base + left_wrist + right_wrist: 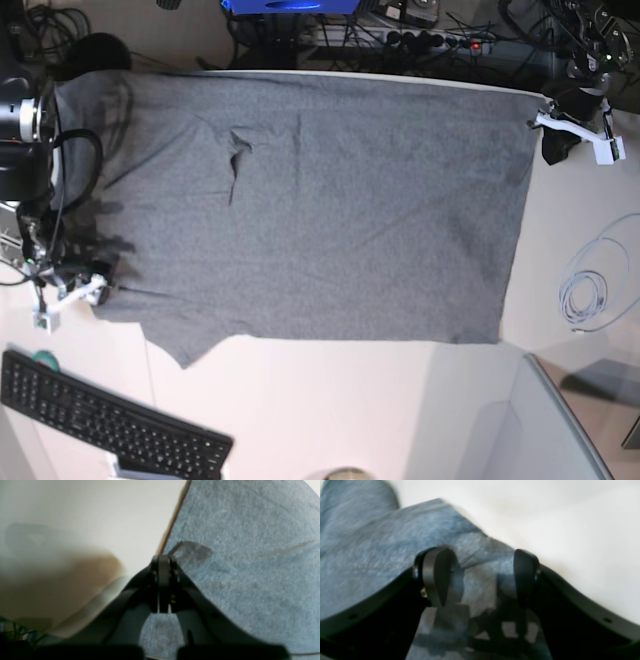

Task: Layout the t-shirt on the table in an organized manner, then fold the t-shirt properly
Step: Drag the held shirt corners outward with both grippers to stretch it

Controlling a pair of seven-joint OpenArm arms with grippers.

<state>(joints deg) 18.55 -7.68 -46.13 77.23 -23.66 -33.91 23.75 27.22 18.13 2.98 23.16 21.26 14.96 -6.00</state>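
**Op:** Base view has the t-shirt (330, 210) spread flat across the table (330, 410), long axis left to right, neckline dimple toward my right arm's side.

**Aide:** Claws?

**Op:** Left gripper (163, 562) pressed together at the hem edge, apparently gripping nothing. Right gripper (480, 577) spread over the sleeve edge, probably lining up a pinch.

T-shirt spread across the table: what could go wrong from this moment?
1. The right gripper stands open over the t-shirt edge; closing may catch too little cloth.
2. The left gripper is shut at the opposite edge; it can't grip cloth unless it opens.
3. A pucker could get folded in.
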